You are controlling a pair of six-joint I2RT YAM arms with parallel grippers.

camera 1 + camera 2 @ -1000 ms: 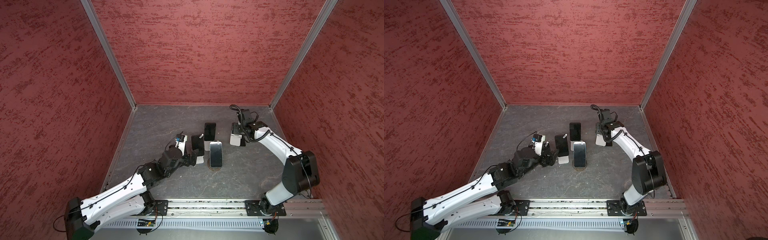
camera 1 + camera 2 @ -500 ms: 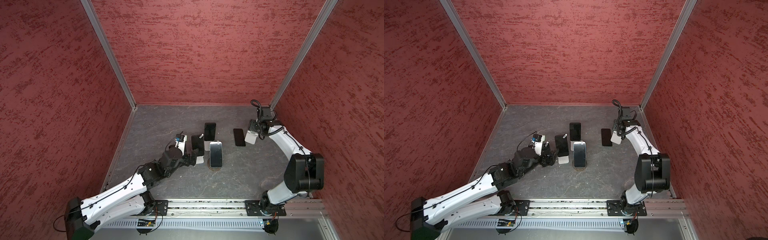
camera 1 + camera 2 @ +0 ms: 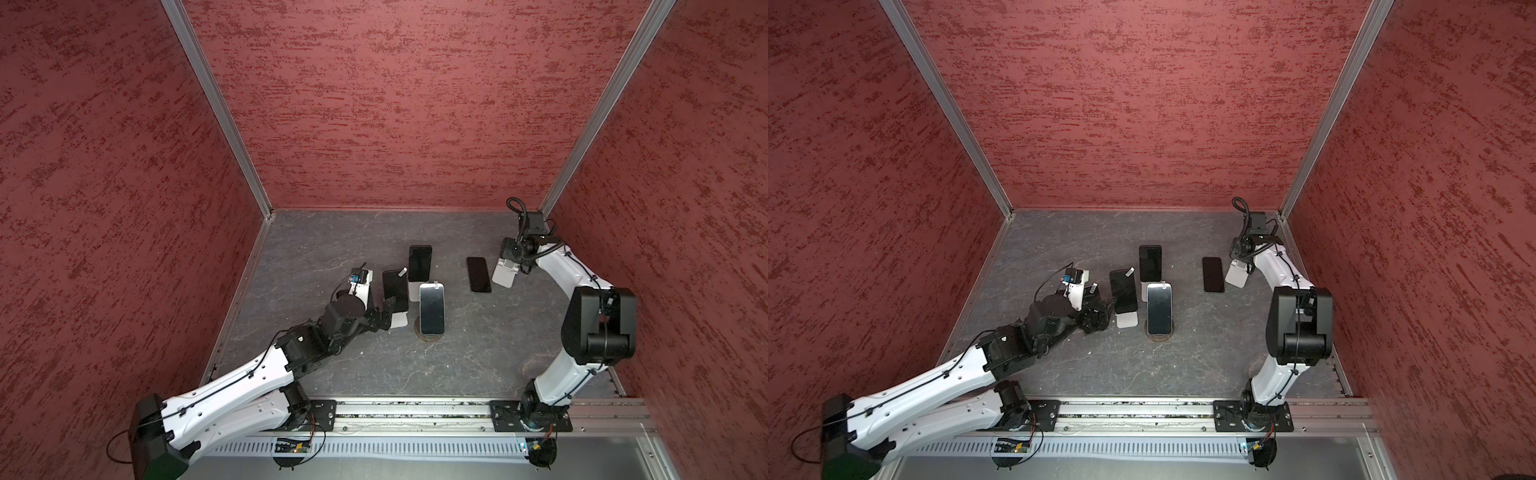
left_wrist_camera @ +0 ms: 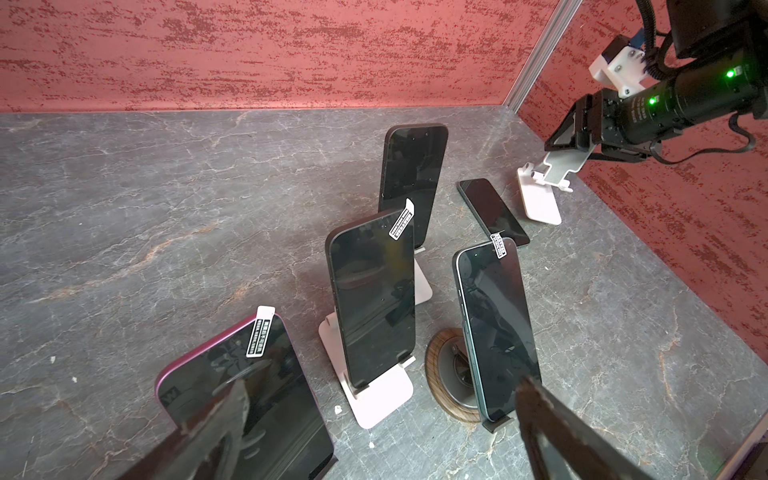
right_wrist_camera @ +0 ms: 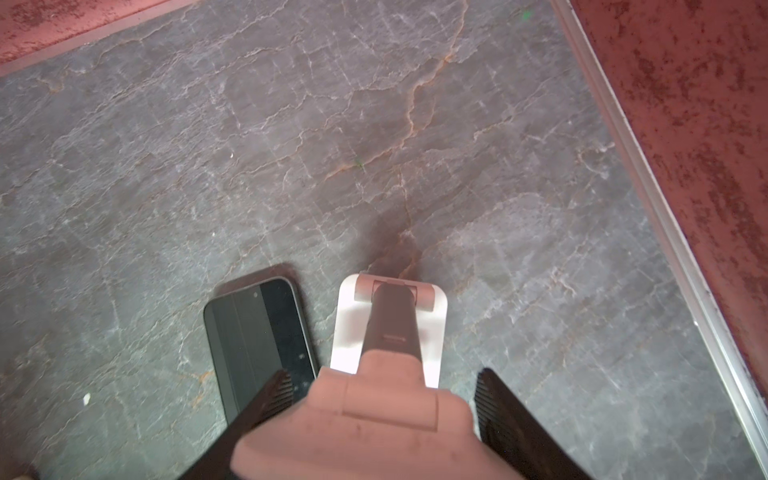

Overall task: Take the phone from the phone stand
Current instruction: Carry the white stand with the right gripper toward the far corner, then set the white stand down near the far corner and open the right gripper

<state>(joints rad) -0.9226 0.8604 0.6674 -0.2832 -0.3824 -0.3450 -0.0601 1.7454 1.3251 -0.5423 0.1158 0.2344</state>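
- You have five phones here: one black phone [image 3: 478, 274] lies flat on the table [image 3: 332, 232], three lean upright on stands, and one magenta phone [image 4: 249, 395] sits by your left gripper [image 4: 382, 384].
- Four stands show: three white and one round wooden stand [image 4: 440, 374].
- Your right gripper [image 5: 382, 376] is clamped on the empty white stand [image 5: 349, 328], just beside the black phone.
- Your left gripper's fingers are spread wide.
- The magenta phone's lower end is cut off, so its support cannot be made out.

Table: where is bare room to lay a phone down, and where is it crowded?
Bare: the strip along the back wall, and the front stretch between wooden stand base and rail. Crowded: propped phones by the left gripper; flat phone beside the white stand.
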